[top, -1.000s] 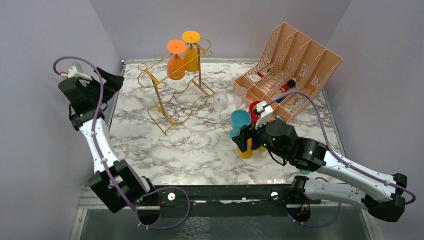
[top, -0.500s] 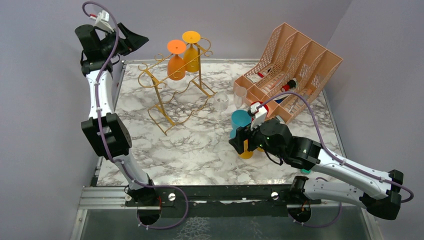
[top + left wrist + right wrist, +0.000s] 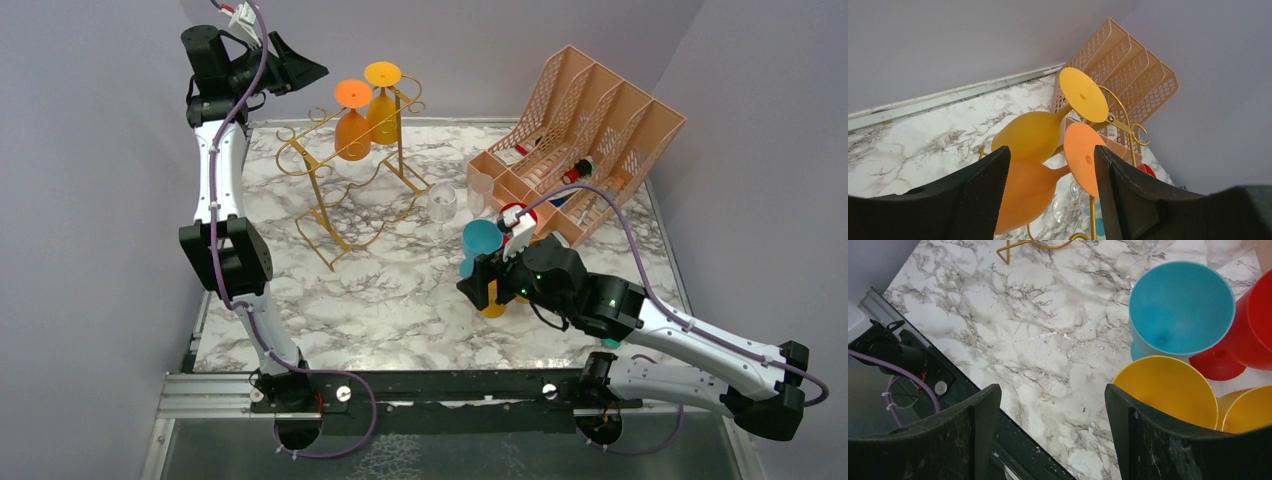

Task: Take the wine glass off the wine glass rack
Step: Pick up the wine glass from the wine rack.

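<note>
Left fingers [image 3: 982, 197] spread wide, empty, hovered just short of two orange wine glasses [image 3: 352, 128] hanging inverted on gold rack [image 3: 401, 140] at rear of table [image 3: 400, 300]. Right fingers [image 3: 979, 426] likewise open, empty. Risk: foot snagging rail, tipping light rack.

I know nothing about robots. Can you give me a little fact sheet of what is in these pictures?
Surface: marble table
Rack: gold wire wine glass rack, standing
Hung on rack: orange wine glass and yellow wine glass, upside down
Left gripper: open, empty, raised beside the hung glasses
Right gripper: open, empty, next to upright blue goblet, red goblet, yellow goblet
Also: clear wine glass, peach file organizer
</note>
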